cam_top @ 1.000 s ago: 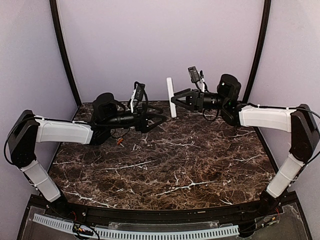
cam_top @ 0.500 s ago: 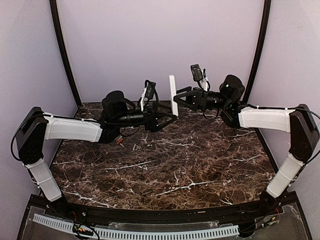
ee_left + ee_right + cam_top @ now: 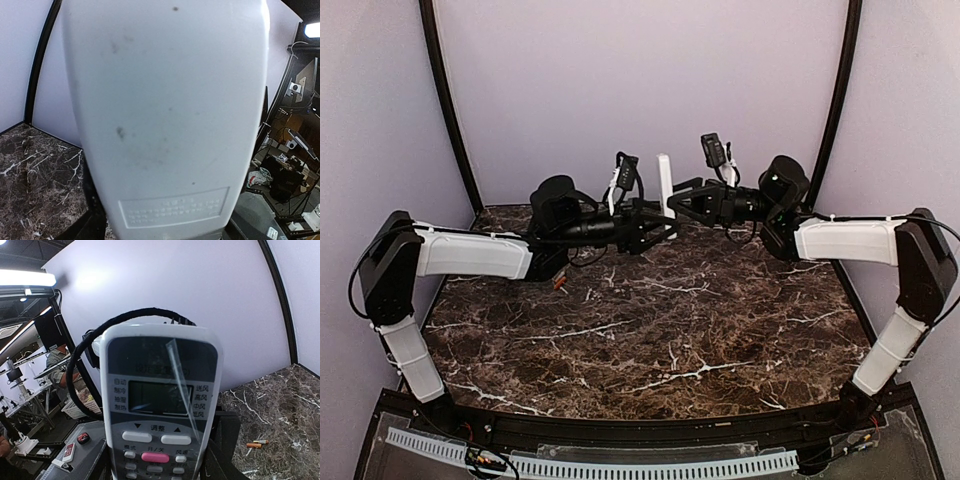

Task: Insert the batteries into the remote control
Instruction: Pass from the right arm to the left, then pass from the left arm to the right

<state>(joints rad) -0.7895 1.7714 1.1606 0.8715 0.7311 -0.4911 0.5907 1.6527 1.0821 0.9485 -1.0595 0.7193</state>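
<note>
Top external: remote control (image 3: 665, 178) upright.
Right gripper (image 3: 678, 206): clamps its middle.
Left gripper (image 3: 658, 224): behind it, grip unclear.
Handling: likely light, stiff, slick; pinch edges.

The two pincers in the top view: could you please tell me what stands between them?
The remote control stands upright between the left pincer and the right pincer. The top view shows it, and each wrist view shows one face of it up close.

Left tool (image 3: 664, 228), right tool (image 3: 672, 204) aloft, facing
</note>
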